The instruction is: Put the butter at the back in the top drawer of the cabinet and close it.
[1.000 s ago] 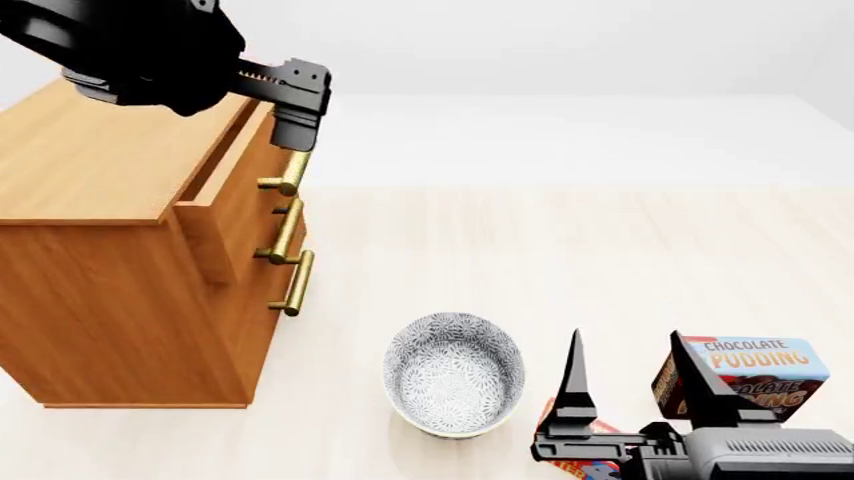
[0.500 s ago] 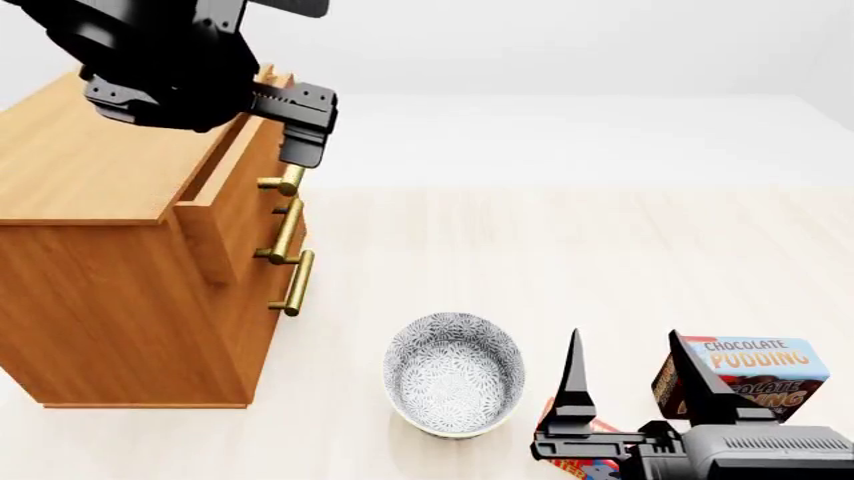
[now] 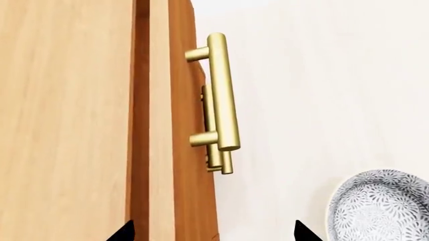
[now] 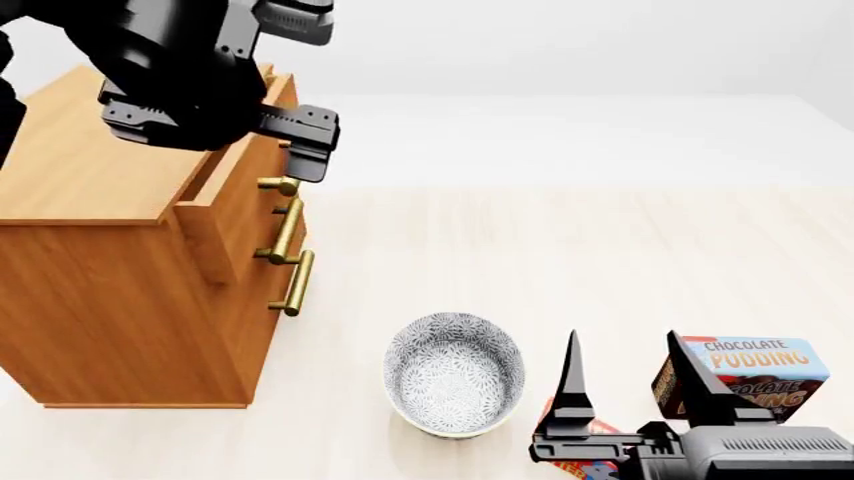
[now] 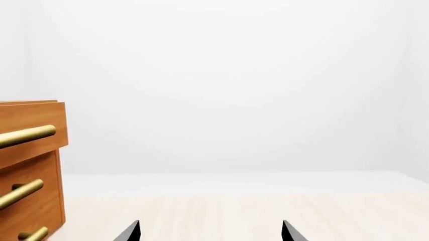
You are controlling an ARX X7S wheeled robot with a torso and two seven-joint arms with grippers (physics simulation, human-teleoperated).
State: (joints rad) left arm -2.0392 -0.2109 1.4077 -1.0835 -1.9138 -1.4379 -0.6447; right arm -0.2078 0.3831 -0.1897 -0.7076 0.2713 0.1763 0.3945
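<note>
**Top drawer ajar, left gripper above its handle**

In the head view the cabinet (image 4: 94, 250) fills the left of the frame. Its top drawer (image 4: 220, 205) stands slightly pulled out, its brass handle (image 4: 283, 215) running along the drawer front. The left gripper (image 4: 310, 150) hangs just above that handle, fingers spread, grasping nothing. At the lower right the right gripper (image 4: 638, 385) is also spread and empty, just above the butter (image 4: 567, 468), a red sliver at the bottom edge; its long axis cannot be told. Beside them stand a patterned bowl (image 4: 454, 373) and the chocolate pudding box (image 4: 767, 372).

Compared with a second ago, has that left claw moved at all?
Yes. The left gripper has moved down toward the top drawer's brass handle, and now hangs just above it.
</note>
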